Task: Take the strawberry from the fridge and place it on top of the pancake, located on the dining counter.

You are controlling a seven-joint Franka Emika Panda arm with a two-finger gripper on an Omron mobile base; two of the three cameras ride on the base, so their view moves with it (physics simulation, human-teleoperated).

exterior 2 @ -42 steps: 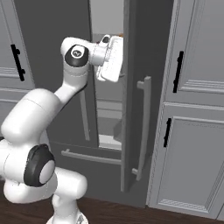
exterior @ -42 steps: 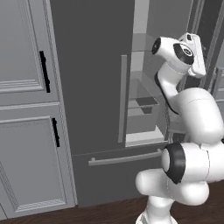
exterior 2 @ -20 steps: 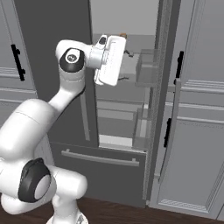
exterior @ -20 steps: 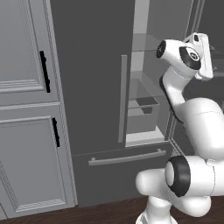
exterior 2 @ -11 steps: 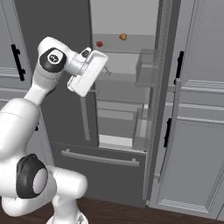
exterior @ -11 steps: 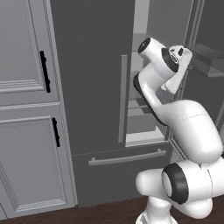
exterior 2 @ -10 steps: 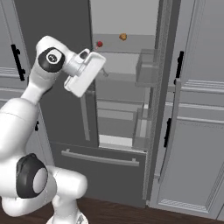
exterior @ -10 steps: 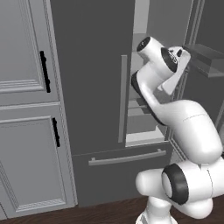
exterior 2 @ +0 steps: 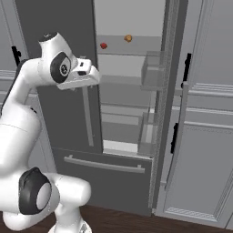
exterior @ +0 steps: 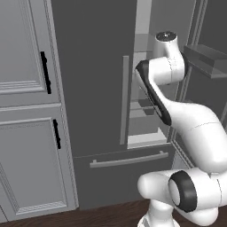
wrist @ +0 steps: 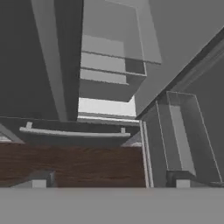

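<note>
1. 2 small foods sit on the upper shelf of the fridge (exterior 2: 68,136): I see the strawberry (exterior 2: 103,45) to the left and a tan-orange lump (exterior 2: 128,38) near it on the right.
2. I read the right fridge door (exterior 2: 161,113) as swung open, its door bins facing the pale interior; the left door (exterior: 95,75) looks shut.
3. My gripper (wrist: 109,183) is spread wide and holds nothing. It points down toward the bottom drawer handle (wrist: 74,132) and the dark wood floor (wrist: 72,164).
4. I see the hand (exterior 2: 82,75) below and left of the strawberry, well apart from it.
</note>
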